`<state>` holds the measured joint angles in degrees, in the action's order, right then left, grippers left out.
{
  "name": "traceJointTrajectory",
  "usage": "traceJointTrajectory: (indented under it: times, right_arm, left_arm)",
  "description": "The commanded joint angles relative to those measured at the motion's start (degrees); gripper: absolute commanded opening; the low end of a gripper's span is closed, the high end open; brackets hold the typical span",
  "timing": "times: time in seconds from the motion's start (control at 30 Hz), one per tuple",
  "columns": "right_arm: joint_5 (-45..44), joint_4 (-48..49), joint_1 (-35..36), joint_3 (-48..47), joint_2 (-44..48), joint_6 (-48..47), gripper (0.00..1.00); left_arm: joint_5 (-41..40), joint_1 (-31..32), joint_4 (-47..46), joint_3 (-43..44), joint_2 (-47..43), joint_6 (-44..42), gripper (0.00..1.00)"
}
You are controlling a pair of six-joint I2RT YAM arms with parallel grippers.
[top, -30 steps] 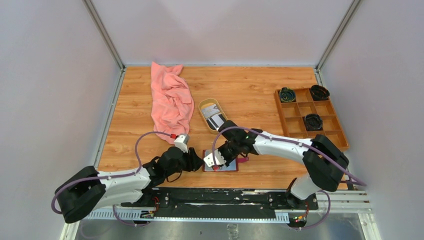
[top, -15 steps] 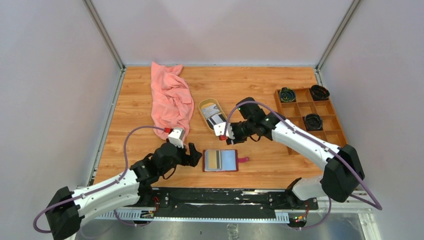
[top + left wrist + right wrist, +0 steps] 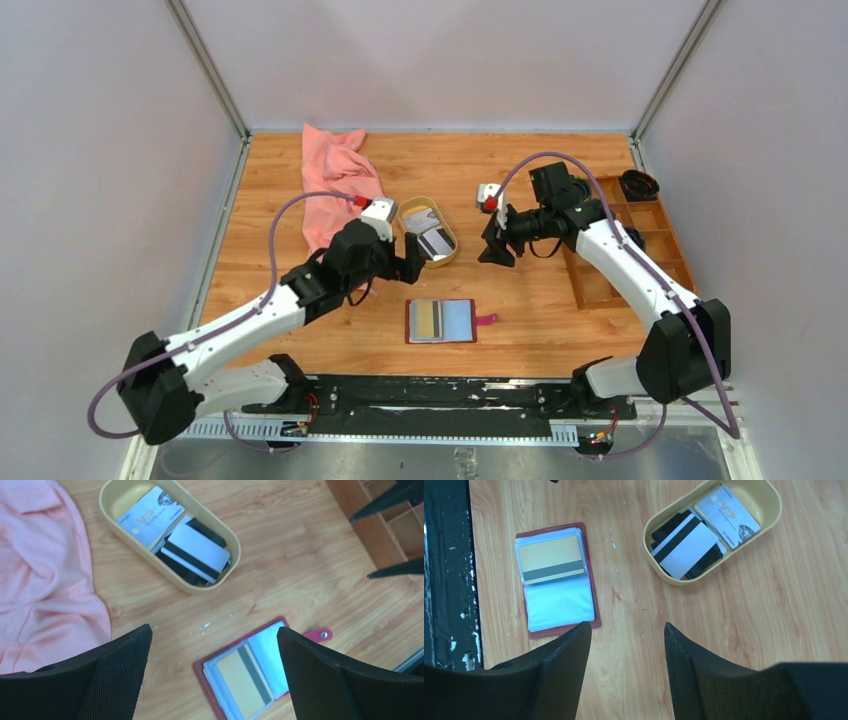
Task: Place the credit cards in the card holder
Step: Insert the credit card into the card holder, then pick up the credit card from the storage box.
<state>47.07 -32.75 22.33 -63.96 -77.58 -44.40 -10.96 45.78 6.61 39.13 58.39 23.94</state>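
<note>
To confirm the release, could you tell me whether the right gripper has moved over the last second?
Yes. The right gripper left the card holder and moved up the view, away from the arm bases, and now sits to the right of the oval dish.

"VIP" stands on the pale card (image 3: 147, 515) in the oval dish (image 3: 196, 587).

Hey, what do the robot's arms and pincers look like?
The left arm and right arm have white shells, black joints and a purple cable each. Each wrist carries a white camera block with a red plug. The left pincer and right pincer have broad black fingers, finely meshed.
</note>
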Motion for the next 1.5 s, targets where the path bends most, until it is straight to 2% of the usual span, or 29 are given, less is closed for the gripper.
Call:
traceJointTrajectory:
  times: [0.0, 0.23, 0.47, 0.83, 1.27, 1.47]
  right_arm:
    - [5.4, -2.3, -5.3, -1.1, 1.9, 5.5, 0.59]
    - [9.5, -1.7, -11.3, 0.6, 1.6, 6.3, 0.60]
    - [9.4, -1.7, -11.6, 0.5, -0.2, 6.7, 0.59]
    - [6.3, -2.6, -11.6, -0.1, -1.4, 5.5, 0.58]
    - [4.7, -5.8, -11.8, -1.7, -5.3, 3.3, 0.57]
    - [4.5, -6.6, -11.9, -2.1, -6.2, 2.6, 0.57]
  left_arm:
    - [4.3, -1.8, 3.3, 9.5, 9.5, 0.2, 1.00]
    - [4.4, -3.2, 5.6, 22.1, 22.4, 7.1, 1.00]
    - [6.2, -4.6, 9.2, 31.8, 32.8, 14.9, 0.97]
    - [-6.9, -4.6, 27.0, 47.0, 46.6, 23.5, 0.93]
    - [-13.2, -4.7, 30.2, 53.0, 55.5, 30.0, 0.77]
    - [-12.8, -5.4, 30.8, 55.2, 59.2, 30.2, 0.76]
